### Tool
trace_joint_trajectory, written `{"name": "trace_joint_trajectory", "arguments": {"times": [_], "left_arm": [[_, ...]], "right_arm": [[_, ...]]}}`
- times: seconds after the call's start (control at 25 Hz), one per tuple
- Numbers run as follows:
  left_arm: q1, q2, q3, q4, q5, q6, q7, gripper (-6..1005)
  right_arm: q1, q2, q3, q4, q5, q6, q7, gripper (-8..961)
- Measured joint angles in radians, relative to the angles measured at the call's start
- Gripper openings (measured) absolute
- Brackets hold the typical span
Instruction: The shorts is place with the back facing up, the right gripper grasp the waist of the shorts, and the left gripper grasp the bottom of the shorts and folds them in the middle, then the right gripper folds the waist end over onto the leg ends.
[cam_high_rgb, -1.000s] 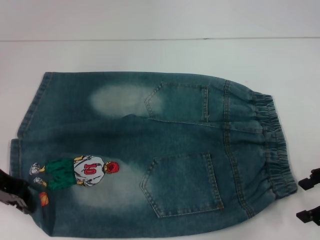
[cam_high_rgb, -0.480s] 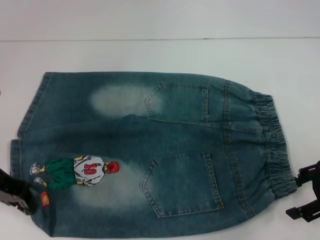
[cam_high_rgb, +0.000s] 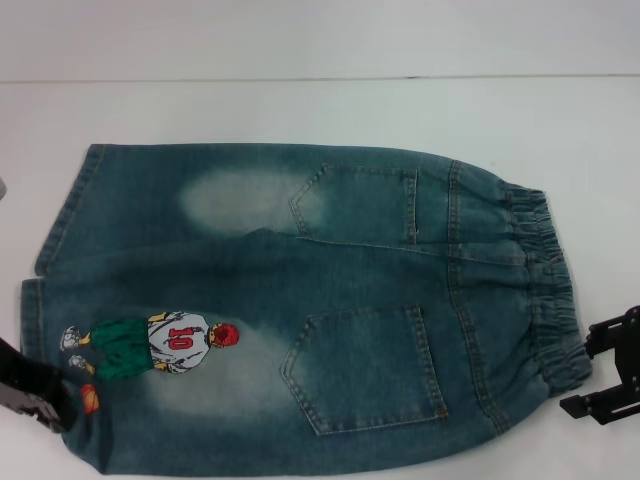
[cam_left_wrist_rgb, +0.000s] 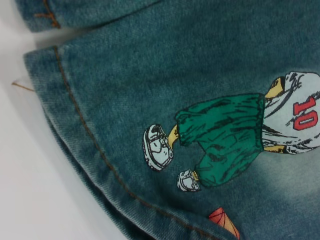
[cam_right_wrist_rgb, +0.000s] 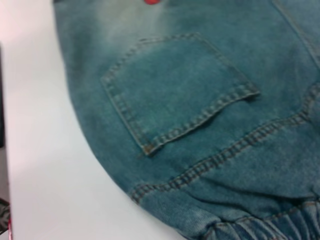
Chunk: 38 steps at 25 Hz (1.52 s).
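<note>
The denim shorts (cam_high_rgb: 300, 300) lie flat on the white table with both back pockets up. The gathered waist of the shorts (cam_high_rgb: 545, 290) is at the right and the bottom of the shorts (cam_high_rgb: 32, 310), the leg ends, at the left. My right gripper (cam_high_rgb: 598, 370) stands open just off the near corner of the waistband, apart from the cloth. My left gripper (cam_high_rgb: 30, 388) sits at the near leg's hem beside the embroidered player (cam_high_rgb: 150, 345). The left wrist view shows that hem (cam_left_wrist_rgb: 85, 145) and the figure (cam_left_wrist_rgb: 230, 135). The right wrist view shows a pocket (cam_right_wrist_rgb: 175, 90) and the waistband (cam_right_wrist_rgb: 270, 227).
The white table (cam_high_rgb: 300, 110) runs back to a far edge line behind the shorts, with bare surface on every side of the cloth. The table's side edge (cam_right_wrist_rgb: 2, 100) shows as a dark strip in the right wrist view.
My right gripper has moved in toward the waistband's near corner and a little farther back on the table. The left gripper and the shorts have hardly shifted.
</note>
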Motion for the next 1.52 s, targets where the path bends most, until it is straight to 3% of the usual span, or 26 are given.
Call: {"name": "trace_joint_trajectory", "arguments": {"times": [0.28,0.52,0.84,1.2,1.4,1.52], "left_arm": [[-0.003,0.000,0.000,0.000,0.000,-0.006,0.000,82],[-0.003,0.002,0.000,-0.001,0.000,-0.015,0.000,81],[-0.007,-0.001,-0.001,-0.001,0.000,-0.021,0.000,81],[-0.014,0.014,-0.047,0.008,-0.004,-0.041,0.013,81],[-0.044,0.023,-0.077,0.023,-0.014,-0.055,0.025,82],[-0.063,0.030,-0.090,0.046,-0.015,-0.068,0.025,82]], "right_arm": [[-0.010,-0.011,0.015,0.021,0.006,-0.009,-0.036,695],[-0.019,-0.010,0.027,0.028,0.032,-0.004,-0.074,459],[-0.030,-0.001,0.031,0.017,0.034,0.011,-0.081,47],[-0.083,-0.007,0.119,-0.111,0.100,-0.108,-0.084,44],[-0.085,-0.040,0.206,-0.120,0.196,-0.157,-0.046,49],[-0.079,-0.048,0.240,-0.114,0.241,-0.155,0.000,54]]}}
